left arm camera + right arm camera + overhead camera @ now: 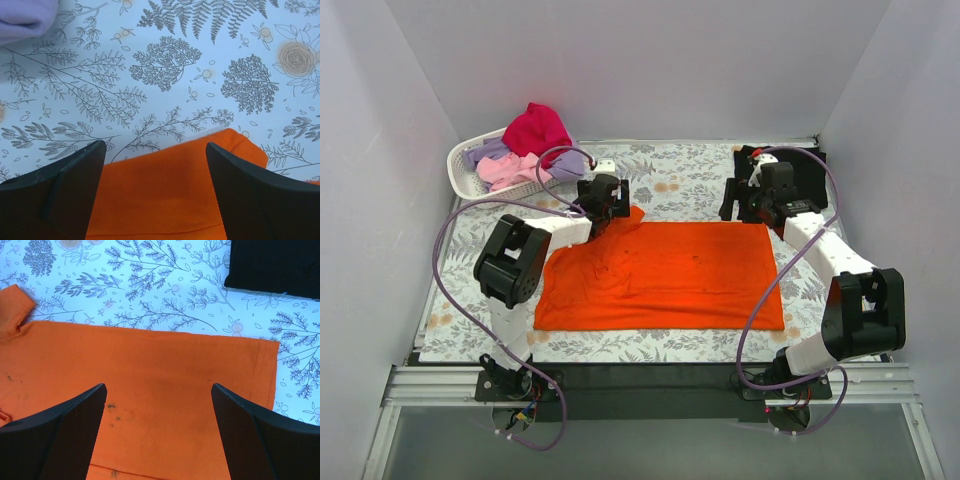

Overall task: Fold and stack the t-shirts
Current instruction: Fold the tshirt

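Nearest the lens at six o'clock, the left arm base [507, 378] and right arm base [785, 385] sit bolted at the near edge of the bench [690, 180], which wears a grey floral cloth. Dead centre, the orange t-shirt [660, 275] lies spread flat, long side running nine to three. Left tool [603, 200] hangs over the shirt's eleven o'clock corner; right tool [748, 205] hovers by its one o'clock corner. From up here I cannot tell how either tool's fingers stand. Out at ten o'clock, the white basket [455, 165] holds a magenta t-shirt [535, 125] on top, a pink t-shirt [505, 170] below it and a lavender t-shirt [485, 152] alongside. At two o'clock, behind the right tool, a black t-shirt [813, 165] lies on the bench.

Over to the left wrist: left tool [155, 150] is spread wide, nothing between its fingers. Orange t-shirt [165, 195] fills six o'clock, its rounded corner poking toward four o'clock onto the bench [165, 65]. Lavender t-shirt [22, 17] peeks in at eleven o'clock.

Right wrist now: right tool [159, 390] is spread wide too, and empty. Orange t-shirt [150, 370] covers nine through six, its hemmed edge running down at three o'clock, with dark specks at seven. Black t-shirt [275, 262] sits at one o'clock, apart from the orange one, with floral bench [165, 295] between them.
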You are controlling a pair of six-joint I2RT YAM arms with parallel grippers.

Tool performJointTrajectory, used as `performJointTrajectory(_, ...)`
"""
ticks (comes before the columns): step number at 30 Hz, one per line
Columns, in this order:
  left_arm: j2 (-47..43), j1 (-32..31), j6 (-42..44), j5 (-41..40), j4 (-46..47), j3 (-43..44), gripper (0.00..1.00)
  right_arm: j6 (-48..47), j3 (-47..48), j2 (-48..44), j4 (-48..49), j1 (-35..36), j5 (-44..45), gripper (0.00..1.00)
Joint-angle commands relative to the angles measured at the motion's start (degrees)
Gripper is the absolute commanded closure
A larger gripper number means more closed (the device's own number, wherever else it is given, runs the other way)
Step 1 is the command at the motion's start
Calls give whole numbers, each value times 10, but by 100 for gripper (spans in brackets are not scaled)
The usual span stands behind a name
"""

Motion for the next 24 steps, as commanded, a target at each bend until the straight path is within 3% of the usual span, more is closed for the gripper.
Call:
performJointTrajectory(1, -4, -1, 14, 29, 9, -5, 26, -4, -5, -17, 21, -4, -10, 22)
performJointTrajectory(8, 25, -1, 36, 42, -20, 20, 26, -4, -8, -16, 22, -3, -11, 22)
performJointTrajectory(18, 36, 0, 38, 46, -27, 28, 49, -1, -10, -13, 25, -4, -15, 22)
performJointTrajectory(21, 39, 0, 37, 38, -28, 32, 72, -1, -11, -12, 27, -3, -16, 22)
performJointTrajectory(22, 40, -1, 37, 37, -27, 33, 87, -1, -11, -12, 25, -3, -16, 22)
performJointTrajectory(24, 41, -1, 37, 31, -27, 34, 100, -1, -12, -13, 26, -4, -15, 22)
